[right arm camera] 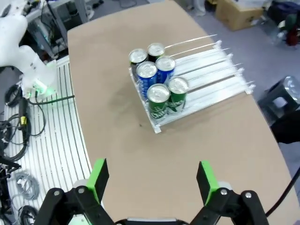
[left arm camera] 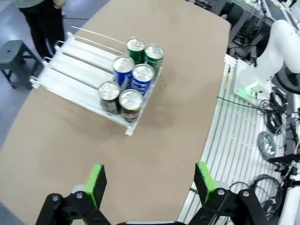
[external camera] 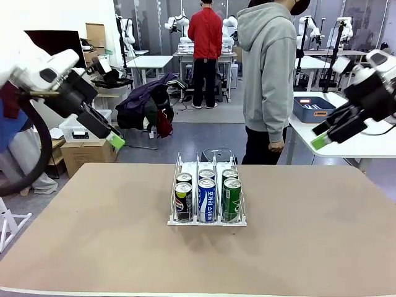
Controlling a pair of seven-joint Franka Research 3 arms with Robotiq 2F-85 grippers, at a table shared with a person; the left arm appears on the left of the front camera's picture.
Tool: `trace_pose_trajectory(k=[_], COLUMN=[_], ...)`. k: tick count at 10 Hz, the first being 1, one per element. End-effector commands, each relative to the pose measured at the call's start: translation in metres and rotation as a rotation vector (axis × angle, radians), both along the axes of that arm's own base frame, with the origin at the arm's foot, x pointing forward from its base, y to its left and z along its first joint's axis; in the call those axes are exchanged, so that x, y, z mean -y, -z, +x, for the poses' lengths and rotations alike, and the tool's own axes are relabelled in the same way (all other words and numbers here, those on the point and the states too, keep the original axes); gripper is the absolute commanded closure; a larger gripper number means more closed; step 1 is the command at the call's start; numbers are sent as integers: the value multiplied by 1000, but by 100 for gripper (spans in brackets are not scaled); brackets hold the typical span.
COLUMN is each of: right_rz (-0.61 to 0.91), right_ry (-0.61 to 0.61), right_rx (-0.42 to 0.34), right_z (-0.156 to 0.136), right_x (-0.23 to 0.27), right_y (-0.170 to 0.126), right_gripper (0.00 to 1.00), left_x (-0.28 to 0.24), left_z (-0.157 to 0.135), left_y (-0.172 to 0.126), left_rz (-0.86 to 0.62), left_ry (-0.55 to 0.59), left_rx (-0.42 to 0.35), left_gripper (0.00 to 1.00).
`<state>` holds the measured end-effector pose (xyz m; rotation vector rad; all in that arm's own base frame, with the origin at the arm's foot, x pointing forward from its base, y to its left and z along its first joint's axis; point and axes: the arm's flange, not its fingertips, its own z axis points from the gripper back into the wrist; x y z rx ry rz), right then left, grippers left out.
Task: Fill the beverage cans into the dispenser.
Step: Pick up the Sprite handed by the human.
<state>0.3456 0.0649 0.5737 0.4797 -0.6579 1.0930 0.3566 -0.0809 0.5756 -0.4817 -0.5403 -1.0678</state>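
The dispenser (external camera: 207, 221) sits mid-table, a clear wire-divided rack with a white front lip. Several beverage cans stand at its front end, two deep in each lane: black Pepsi (external camera: 183, 202), blue-and-white (external camera: 206, 200) and green (external camera: 231, 200). My left gripper (external camera: 115, 140) hangs high off the table's far left corner, open and holding nothing. My right gripper (external camera: 320, 141) hangs high at the far right, also open and holding nothing. The left wrist view looks down past its gripper (left arm camera: 150, 183) on the cans (left arm camera: 132, 75) and rack (left arm camera: 70, 77). The right wrist view looks past its gripper (right arm camera: 152, 178) at the cans (right arm camera: 157, 79) and rack (right arm camera: 211, 70).
A person in a grey hoodie (external camera: 267, 74) stands at the far edge, hand hanging by the side. A stool (external camera: 218, 153) sits behind the rack. A blue bin (external camera: 314, 109) rests on the white side table at right. Bare tabletop (external camera: 93, 235) surrounds the rack.
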Motion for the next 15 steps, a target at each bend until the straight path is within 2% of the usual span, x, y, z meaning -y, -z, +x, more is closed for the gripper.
trace_pose_trajectory(k=[1, 4, 5, 6, 12, 14, 15], right_rz=[-21, 21, 37, 20, 24, -65, -87], right_ry=[56, 147, 137, 114, 123, 64, 61], right_rx=[-23, 1, 39, 16, 19, 48, 53], right_z=[-7, -10, -6, -8, -8, -13, -14], right_x=[14, 36, 37, 37, 40, 46, 51], right_y=[-25, -53, -50, -52, -54, -96, -111], right_gripper=[0, 0, 0, 0, 0, 0, 0], left_x=[-13, -27, -25, -24, -25, -36, -43], left_z=[-12, -16, -13, -16, -16, -16, -20], left_y=[-18, -39, -33, -40, -40, -74, -90], left_rz=[88, 79, 60, 81, 78, 128, 123], left_ry=[-52, -90, -83, -67, -74, -33, 5], left_rx=[59, 80, 65, 98, 96, 66, 76], left_gripper=[0, 0, 0, 0, 0, 0, 0])
